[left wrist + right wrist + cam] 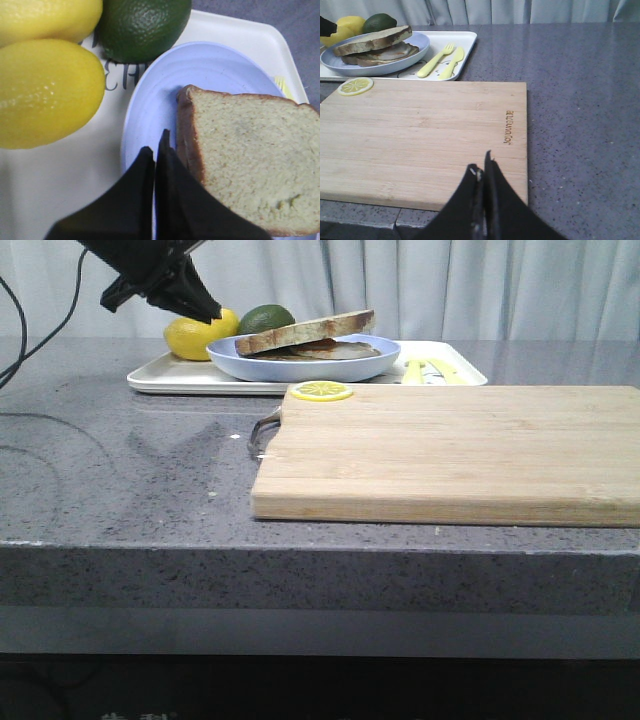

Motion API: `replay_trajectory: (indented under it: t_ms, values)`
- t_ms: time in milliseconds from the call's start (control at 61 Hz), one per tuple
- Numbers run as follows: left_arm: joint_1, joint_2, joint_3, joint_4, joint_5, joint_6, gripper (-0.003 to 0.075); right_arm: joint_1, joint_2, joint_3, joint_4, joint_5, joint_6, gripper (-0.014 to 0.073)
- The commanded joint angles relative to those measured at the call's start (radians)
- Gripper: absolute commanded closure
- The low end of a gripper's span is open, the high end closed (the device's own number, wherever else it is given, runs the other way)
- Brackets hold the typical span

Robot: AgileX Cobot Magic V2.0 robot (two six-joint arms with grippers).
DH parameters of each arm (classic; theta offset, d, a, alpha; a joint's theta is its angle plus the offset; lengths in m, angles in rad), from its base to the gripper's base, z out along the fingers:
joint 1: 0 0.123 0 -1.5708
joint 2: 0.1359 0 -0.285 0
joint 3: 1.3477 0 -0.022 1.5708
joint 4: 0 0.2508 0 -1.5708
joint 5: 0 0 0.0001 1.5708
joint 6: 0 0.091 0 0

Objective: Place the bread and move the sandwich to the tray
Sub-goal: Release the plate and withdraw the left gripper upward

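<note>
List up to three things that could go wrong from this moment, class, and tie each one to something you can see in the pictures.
1. The top slice of the sandwich sits tilted on its plate, so a bump might slide it off.
2. The left gripper hovers shut right by that slice's crust; moving off carelessly could clip it.
3. The lemons and avocado lie close to the plate on the tray; a nudge may roll them.

Both grippers are matte black — the left gripper [156, 150] and right gripper [483, 170] taper to thin wedge-shaped fingertips, black cables [20, 325] trailing behind.
</note>
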State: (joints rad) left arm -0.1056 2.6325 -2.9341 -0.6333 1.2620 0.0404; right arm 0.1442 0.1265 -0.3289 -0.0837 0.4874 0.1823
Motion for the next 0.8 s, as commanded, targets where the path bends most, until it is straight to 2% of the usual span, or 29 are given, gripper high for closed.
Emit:
replay_trajectory:
  t_ms: [0,180,295,443,656,788]
  values:
    - [0.001,-0.118,-0.122,-0.056,-0.005,-0.02,0.0741,-0.003,0.009,-0.023,-0.014,-0.075,-0.001,0.0654]
    - [0.001,-0.184,-0.092,-0.048,-0.005,-0.04,0.0741,-0.003,0.009,-0.023,-0.014,-0.075,-0.001,0.0654]
    - [-0.003,-0.25,-0.002,-0.01,-0.005,-0.054,0.0741,-0.003,0.009,-0.023,-0.014,-0.075,-0.001,0.0654]
    - [-0.021,-0.376,0.239,0.073,-0.005,-0.055,0.0741,-0.003,0.009,-0.023,-0.014,-0.075,-0.001,0.0654]
    - [-0.071,-0.603,0.668,0.443,-0.005,-0.052,0.0741,-0.003,0.009,-0.023,-0.014,-0.075,-0.001,0.0654]
    - [-0.065,-0.715,0.893,0.509,-0.005,-0.052,0.0741,-0.003,0.009,-0.023,-0.014,-0.075,-0.001,0.0654]
